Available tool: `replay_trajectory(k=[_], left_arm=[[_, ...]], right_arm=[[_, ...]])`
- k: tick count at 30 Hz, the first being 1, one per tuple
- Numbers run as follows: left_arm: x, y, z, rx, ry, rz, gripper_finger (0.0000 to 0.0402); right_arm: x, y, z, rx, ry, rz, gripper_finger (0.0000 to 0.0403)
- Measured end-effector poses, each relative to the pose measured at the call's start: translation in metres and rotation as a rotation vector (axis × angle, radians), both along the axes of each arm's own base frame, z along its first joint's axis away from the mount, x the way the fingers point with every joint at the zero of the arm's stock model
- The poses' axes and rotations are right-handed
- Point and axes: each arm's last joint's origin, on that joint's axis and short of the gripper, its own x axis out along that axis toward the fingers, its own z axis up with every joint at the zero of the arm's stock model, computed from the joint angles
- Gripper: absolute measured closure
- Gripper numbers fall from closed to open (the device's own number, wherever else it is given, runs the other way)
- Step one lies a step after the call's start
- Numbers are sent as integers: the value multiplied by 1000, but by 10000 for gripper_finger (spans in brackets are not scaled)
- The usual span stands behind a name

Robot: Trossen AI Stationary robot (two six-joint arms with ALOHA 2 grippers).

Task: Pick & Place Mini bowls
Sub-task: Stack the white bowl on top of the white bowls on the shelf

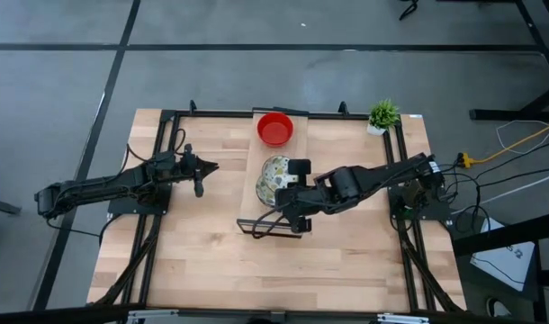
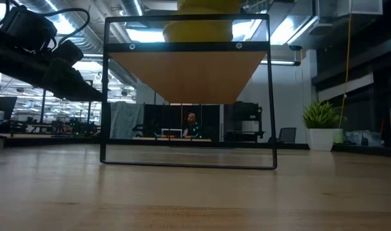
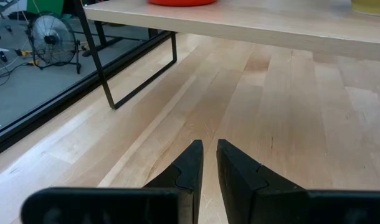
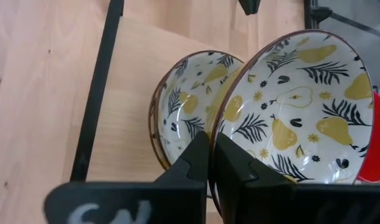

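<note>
Right gripper [image 4: 210, 163] pinching rim of patterned bowl [image 4: 299, 106] — jaws closed on it, bowl tilting above second patterned bowl [image 4: 190, 106] sitting on raised shelf [image 1: 256, 200] at bench [image 1: 211, 270] centre. Red bowl [image 1: 275, 129] resting at shelf's far end. Left gripper [image 3: 209, 163] hovering over bench left of shelf — fingers nearly together, holding nothing. Plant [image 1: 382, 115] standing at far right corner.

Grey floor [image 1: 256, 27], ceiling lights [image 2: 291, 25]

Glossy red mini bowl [image 1: 275, 129] on raised shelf, two leaf-and-pear patterned white bowls [image 4: 296, 106] beside it, apparently overlapping
</note>
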Motion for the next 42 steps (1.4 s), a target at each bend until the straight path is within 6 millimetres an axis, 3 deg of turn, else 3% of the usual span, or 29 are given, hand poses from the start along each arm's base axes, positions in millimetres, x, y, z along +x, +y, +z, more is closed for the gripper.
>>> replay_trajectory(k=[18, 42], left_arm=[[0, 0, 0, 0, 1, 0, 359], [0, 0, 0, 0, 0, 0, 359]], right_arm=[[8, 5, -14, 36, 61, 32, 390], [9, 6, -15, 53, 61, 37, 368]])
